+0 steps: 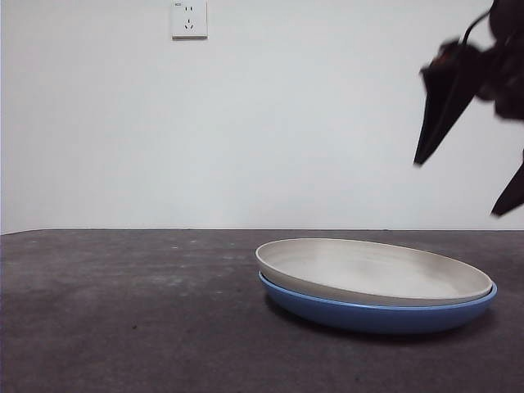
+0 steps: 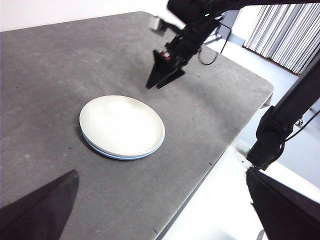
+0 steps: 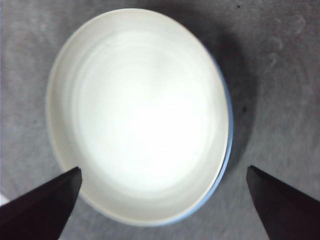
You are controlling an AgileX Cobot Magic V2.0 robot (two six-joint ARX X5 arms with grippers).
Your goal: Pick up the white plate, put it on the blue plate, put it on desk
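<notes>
Desk (image 1: 123, 327): at about 4 o'clock of the front view a stack is borne, the white plate (image 1: 372, 270) nested inside the blue plate (image 1: 377, 315), whose rim alone shows beneath; nothing is held in the white plate. Right gripper (image 1: 467, 184): hung at 2 o'clock above the stack, jaws spread wide and empty, the white plate lying directly below between them, so this arm is judged the nearer. Left gripper (image 2: 160, 210): kept well back, jaws wide, empty.

The right gripper (image 1: 463, 184) hangs high on the scene's right, jaws spread wide and empty. The left gripper (image 2: 165, 210) waits higher, also spread.
</notes>
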